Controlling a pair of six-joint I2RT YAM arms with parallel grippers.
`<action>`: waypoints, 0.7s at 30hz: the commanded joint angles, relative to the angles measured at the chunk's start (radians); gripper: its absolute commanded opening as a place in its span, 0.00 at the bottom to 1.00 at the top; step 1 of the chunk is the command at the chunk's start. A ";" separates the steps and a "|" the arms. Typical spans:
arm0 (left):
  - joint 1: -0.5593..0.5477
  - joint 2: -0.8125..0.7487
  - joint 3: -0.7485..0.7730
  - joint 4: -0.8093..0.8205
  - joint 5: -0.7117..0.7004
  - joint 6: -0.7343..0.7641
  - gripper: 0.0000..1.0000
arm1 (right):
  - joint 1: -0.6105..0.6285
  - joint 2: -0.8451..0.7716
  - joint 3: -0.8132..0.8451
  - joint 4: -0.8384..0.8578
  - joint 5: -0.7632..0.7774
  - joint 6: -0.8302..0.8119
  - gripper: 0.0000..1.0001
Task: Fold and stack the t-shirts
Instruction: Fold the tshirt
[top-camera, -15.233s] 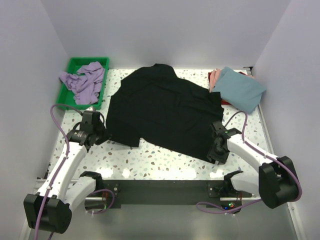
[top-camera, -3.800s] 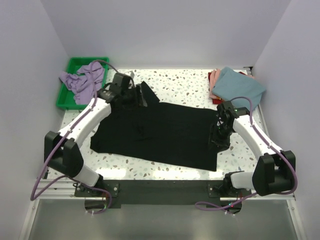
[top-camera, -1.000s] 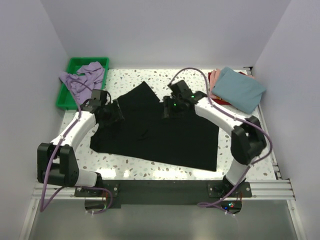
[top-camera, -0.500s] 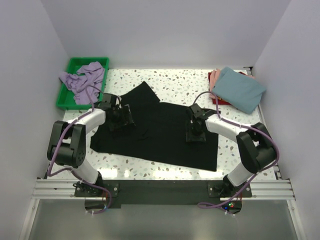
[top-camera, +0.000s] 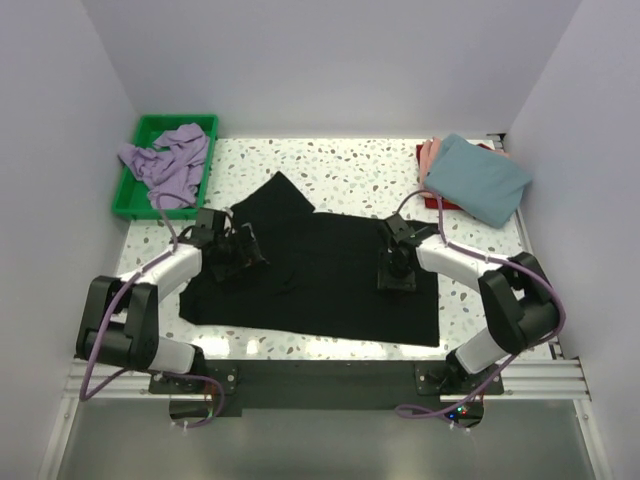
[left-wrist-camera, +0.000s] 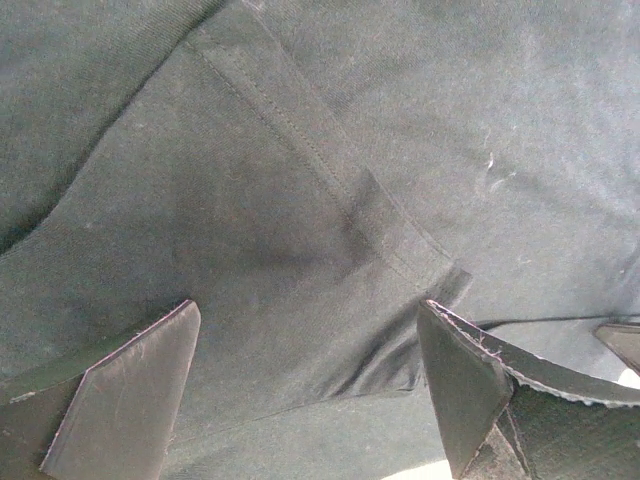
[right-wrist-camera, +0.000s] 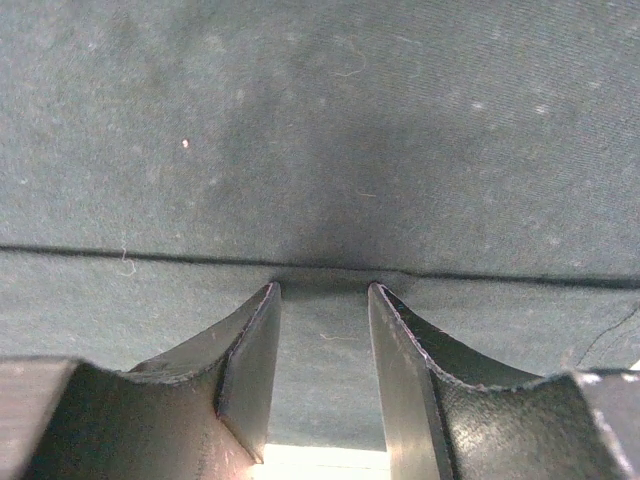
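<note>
At the far left corner of the tabletop (top-camera: 350, 160) I see the green tray (top-camera: 133, 200), with the lavender t-shirt (top-camera: 168, 160) crumpled inside it and spilling over the tray's rim. Nothing else is in the tray.

Just right of that, my left gripper (top-camera: 240, 250) is low over the left part of the black t-shirt (top-camera: 320, 285). On the wrist camera its jaws stand wide apart, with a hemmed, doubled-over flap of black cloth lying flat beneath them and nothing caught between the fingers (left-wrist-camera: 120, 390).

The black t-shirt covers the middle of the tabletop, spread out broad and flat. One corner of it points toward the far edge, and a small wrinkle sits near its centre. Its near edge runs close to the near edge of the tabletop.

My right gripper (top-camera: 397, 272) is down on the right part of that shirt. Its jaws are a narrow gap apart, tips against the cloth right at a folded edge that crosses in front of them. I see no cloth pinched between them.

At the far right corner is a stack: the dusty teal-blue t-shirt (top-camera: 478, 178) folded on top, the pink t-shirt (top-camera: 428, 152) peeking out at its far left side, and the dark red t-shirt (top-camera: 432, 203) showing underneath. The stack lies apart from the black shirt and overhangs the right edge.
</note>
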 joint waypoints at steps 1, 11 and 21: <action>-0.002 -0.021 -0.112 -0.165 -0.028 -0.076 0.97 | -0.005 -0.004 -0.092 -0.101 -0.023 0.029 0.45; -0.042 -0.209 -0.182 -0.257 -0.063 -0.171 0.97 | -0.003 -0.061 -0.132 -0.147 -0.048 0.047 0.45; -0.093 -0.309 -0.166 -0.341 -0.109 -0.211 0.97 | -0.003 -0.096 -0.152 -0.150 -0.063 0.042 0.44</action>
